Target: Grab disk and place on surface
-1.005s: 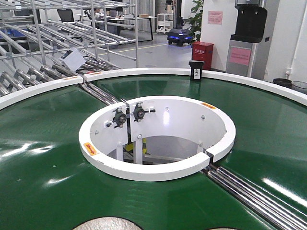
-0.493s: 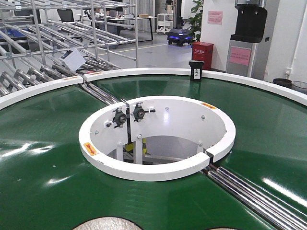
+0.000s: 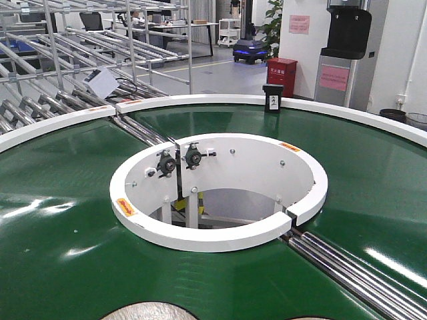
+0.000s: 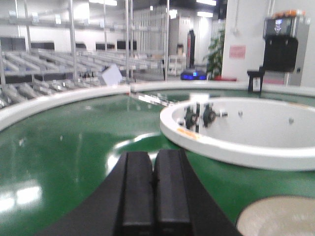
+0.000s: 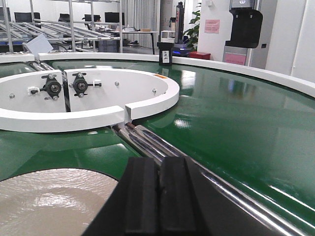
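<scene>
A flat, beige, glossy disk lies on the green belt, cut off by the bottom edge of the front view. The left wrist view shows the disk low to the right of my left gripper, which is shut with nothing between its black pads. In the right wrist view the disk lies close to the left of my right gripper, also shut and empty. Neither gripper touches it. The dark mirror-like surface is out of view, and neither arm shows in the front view.
The green circular conveyor belt runs between a white outer rim and a raised white inner ring around an open well. Steel rollers cross the belt at the right. A small black box stands on the far rim.
</scene>
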`<state>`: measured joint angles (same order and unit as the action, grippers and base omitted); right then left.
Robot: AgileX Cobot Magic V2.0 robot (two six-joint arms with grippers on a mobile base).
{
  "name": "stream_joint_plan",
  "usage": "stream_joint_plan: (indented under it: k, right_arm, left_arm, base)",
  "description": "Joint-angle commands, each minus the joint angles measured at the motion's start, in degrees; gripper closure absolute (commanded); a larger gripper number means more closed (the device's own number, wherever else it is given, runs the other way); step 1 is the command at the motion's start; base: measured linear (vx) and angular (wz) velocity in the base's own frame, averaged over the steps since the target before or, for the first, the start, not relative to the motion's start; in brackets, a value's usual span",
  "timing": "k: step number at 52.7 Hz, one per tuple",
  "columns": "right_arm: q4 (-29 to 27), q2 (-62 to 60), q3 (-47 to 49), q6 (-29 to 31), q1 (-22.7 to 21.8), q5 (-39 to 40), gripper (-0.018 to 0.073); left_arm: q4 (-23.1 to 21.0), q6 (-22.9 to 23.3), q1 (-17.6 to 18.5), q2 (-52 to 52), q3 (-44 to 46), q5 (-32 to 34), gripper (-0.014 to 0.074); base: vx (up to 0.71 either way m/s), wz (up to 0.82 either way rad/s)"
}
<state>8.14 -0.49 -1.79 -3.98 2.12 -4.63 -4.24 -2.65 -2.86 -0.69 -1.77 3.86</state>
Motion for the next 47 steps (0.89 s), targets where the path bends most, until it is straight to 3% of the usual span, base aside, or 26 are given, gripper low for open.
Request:
stream_joint_plan:
  k: [1,7,12,18,29,47]
  right_arm:
    - [0.57,-0.66,-0.35,0.13,0.07,7.96,0.0564]
    - [0.57,-0.66,1.86,0.13,0.07,13.43,0.0564]
    - [0.57,0.24,7.41,0.20,0.07,9.67,0.0564]
    - [0.63,5.17,17.21,0.20,0.07,0.85,0.0564]
    - [0.63,18.44,29.71,0.20,0.07,1.39,0.0564]
    - [-0.40,34.45,30.99,-0.10,0.07,-3.30,0.0536]
  left_arm:
    - [-0.12,0.62,0.14,-0.71,1.48,10.00,0.0604]
    - [-0.12,0.57,0.14,-0.71,4.13,14.73,0.0604]
    - [-0.12,0.39,0.14,-0.59,10.34,13.44,0.0603]
    - [-0.07,0.39,0.14,2.17,19.73,6.50,0.0601]
    - [-0.07,0.39,0.14,15.54,35.65,-8.88,0.0601]
    - [-0.49,0.62,0.14,32.28,36.92,-17.31,0.0592]
  base:
    - [0.00,0.00]
    - [0.00,0.00]
    - [0.00,0.00]
    - [0.00,0.00]
    - [0.00,0.00]
    - [0.00,0.00]
